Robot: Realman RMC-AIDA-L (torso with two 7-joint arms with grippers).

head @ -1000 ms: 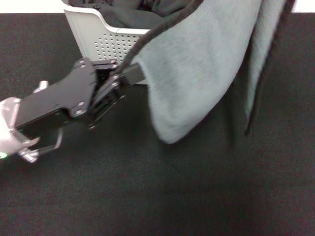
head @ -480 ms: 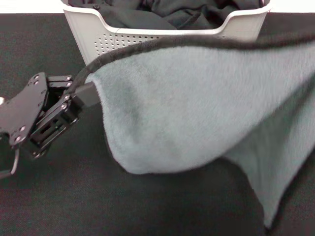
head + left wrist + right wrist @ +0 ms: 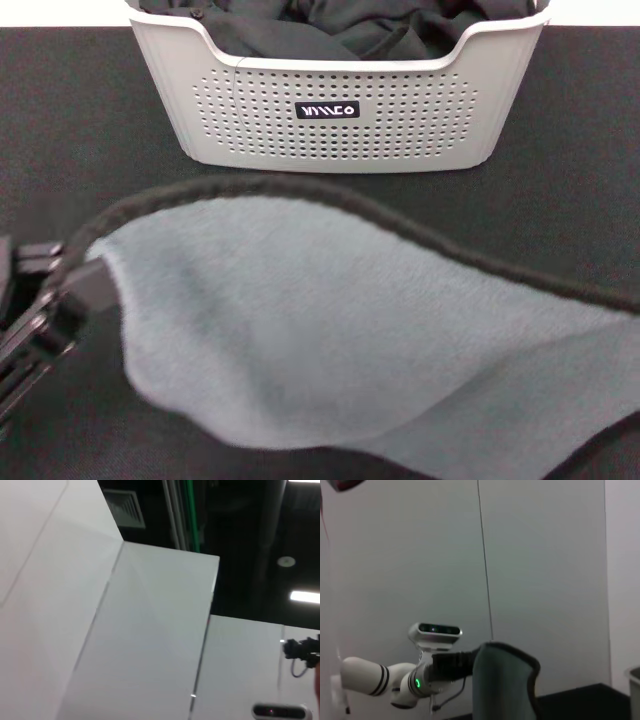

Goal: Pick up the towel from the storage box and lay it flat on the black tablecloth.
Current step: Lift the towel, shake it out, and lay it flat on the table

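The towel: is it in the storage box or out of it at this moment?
Out. The towel hangs spread before the storage box, its corner gripped by the left claw; only dark fabric lies inside.

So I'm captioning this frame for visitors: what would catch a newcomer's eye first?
The towel, grey face up with a black stitched edge, spreads across the near half of the head view above the black tablecloth. The left gripper pinches its corner at the left edge. Behind stands the storage box with dark fabric inside.
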